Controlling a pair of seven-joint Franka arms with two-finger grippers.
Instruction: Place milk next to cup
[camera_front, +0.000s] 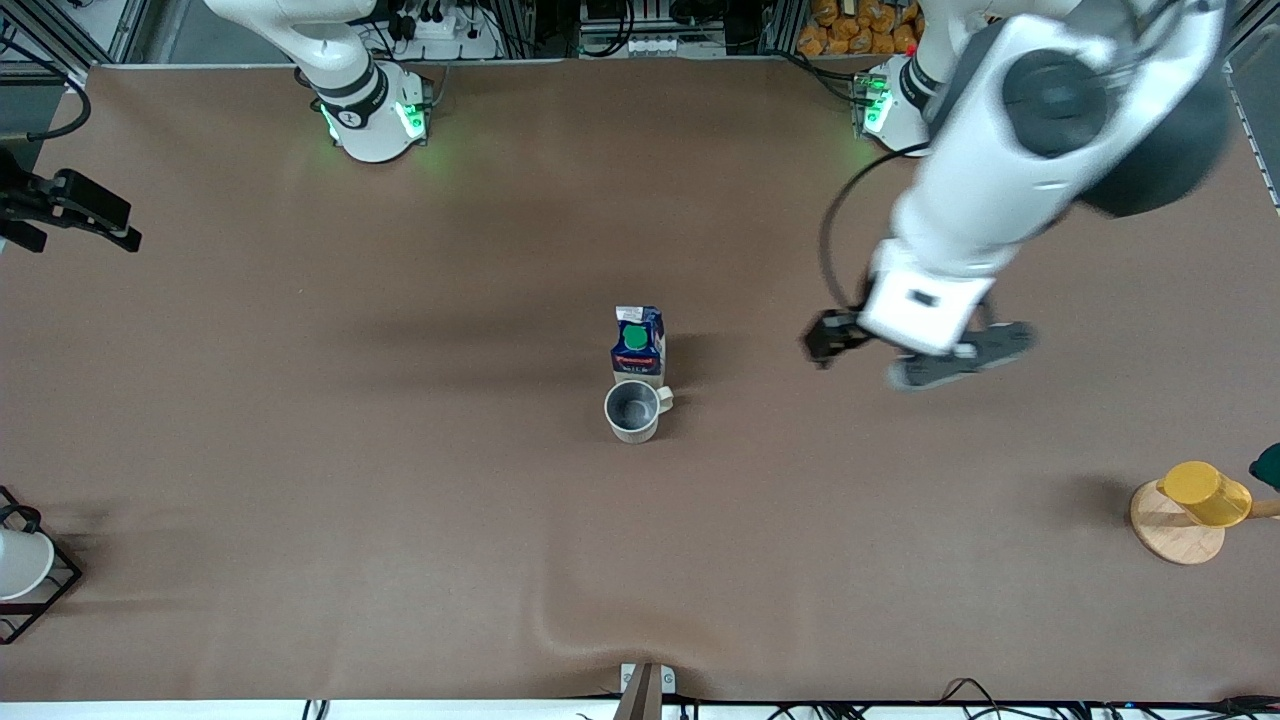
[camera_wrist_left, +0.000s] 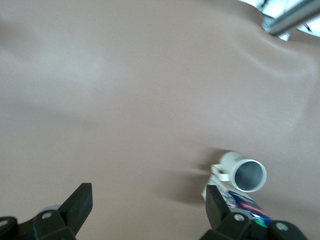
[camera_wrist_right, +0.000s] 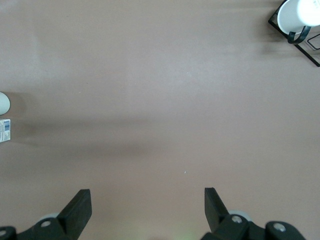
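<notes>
The milk (camera_front: 638, 345), a dark blue carton with a green cap, stands upright mid-table. The pale grey cup (camera_front: 633, 410) stands right beside it, nearer the front camera, handle toward the left arm's end. My left gripper (camera_front: 895, 355) is open and empty, up over bare table toward the left arm's end from the milk. In the left wrist view the gripper (camera_wrist_left: 147, 200) shows the cup (camera_wrist_left: 245, 172) and milk (camera_wrist_left: 247, 207) beside one finger. My right gripper (camera_front: 88, 240) waits open and empty at the right arm's end; its wrist view (camera_wrist_right: 147, 202) shows the milk (camera_wrist_right: 4, 130) and cup (camera_wrist_right: 3, 103) at the edge.
A yellow cup (camera_front: 1205, 493) hangs on a wooden mug stand at the left arm's end. A white cup in a black wire rack (camera_front: 20, 565) stands at the right arm's end, also in the right wrist view (camera_wrist_right: 295, 15). The brown cloth has a wrinkle (camera_front: 600, 620) near the front edge.
</notes>
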